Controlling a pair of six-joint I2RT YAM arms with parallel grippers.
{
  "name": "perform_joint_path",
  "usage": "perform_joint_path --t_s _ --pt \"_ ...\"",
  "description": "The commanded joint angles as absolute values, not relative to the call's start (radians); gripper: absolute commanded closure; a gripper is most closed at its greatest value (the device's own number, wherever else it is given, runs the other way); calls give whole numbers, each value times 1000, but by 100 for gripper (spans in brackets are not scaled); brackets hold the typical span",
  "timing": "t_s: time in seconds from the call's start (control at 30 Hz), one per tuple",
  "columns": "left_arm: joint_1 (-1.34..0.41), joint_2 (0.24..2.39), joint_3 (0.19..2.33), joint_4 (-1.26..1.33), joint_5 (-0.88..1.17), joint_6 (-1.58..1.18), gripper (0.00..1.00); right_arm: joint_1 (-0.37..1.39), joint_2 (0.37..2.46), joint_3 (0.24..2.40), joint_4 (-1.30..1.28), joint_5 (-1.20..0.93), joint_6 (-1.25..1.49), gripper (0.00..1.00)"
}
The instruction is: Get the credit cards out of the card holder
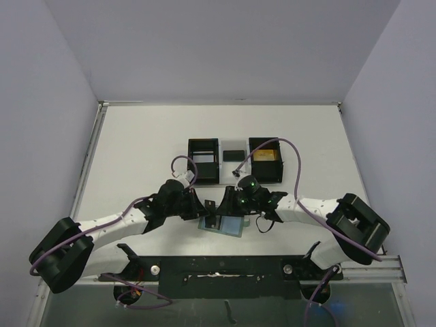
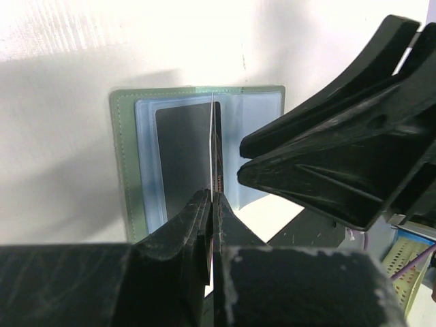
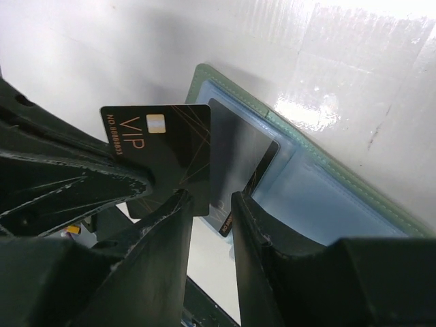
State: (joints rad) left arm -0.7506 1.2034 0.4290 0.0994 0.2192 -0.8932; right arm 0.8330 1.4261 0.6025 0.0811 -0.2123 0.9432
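Observation:
The card holder lies open on the table just in front of the arm bases, green-edged with pale blue pockets. My left gripper is shut on a black credit card marked VIP and holds it on edge above the holder's middle. A second black card sits in one pocket, its corner poking out. My right gripper is open beside the held card, with both fingers above the holder. In the top view both grippers meet over the holder.
Two black square boxes stand behind the holder, the right one with something gold inside. A small black rectangle lies on a pale patch between them. The table's raised edges run along left and right.

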Motion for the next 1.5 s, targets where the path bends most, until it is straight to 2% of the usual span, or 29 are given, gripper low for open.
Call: perform_joint_path --t_s 0.0,0.1,0.27,0.47,0.6,0.73,0.83,0.97,1.07,1.2,1.3,1.47 --pt "-741 1199 425 124 209 -883 100 847 1466 643 126 -218 943 70" --pt "-741 1216 418 134 212 -884 100 849 1475 621 50 -130 936 68" --pt "-741 1221 422 112 206 -875 100 840 1451 589 21 -117 903 67" --pt "-741 1189 421 142 207 -876 100 838 1318 600 15 -108 859 59" --pt "-740 1163 416 178 217 -873 100 821 1242 592 7 -83 849 41" --pt "-738 1134 391 244 234 -886 100 790 1155 539 54 -70 850 17" --pt "-738 1103 361 304 242 -906 100 776 1081 489 117 -59 841 10" --pt "-736 1048 328 371 250 -918 100 775 989 409 221 -4 816 7" --pt "-736 1006 303 453 273 -930 100 742 930 400 211 -47 735 6" --pt "-736 946 298 487 309 -918 100 597 884 437 138 -246 640 5" --pt "-735 914 291 526 331 -923 100 514 870 409 259 -463 676 6" --pt "-737 895 256 681 350 -990 100 513 920 372 494 -638 822 13"
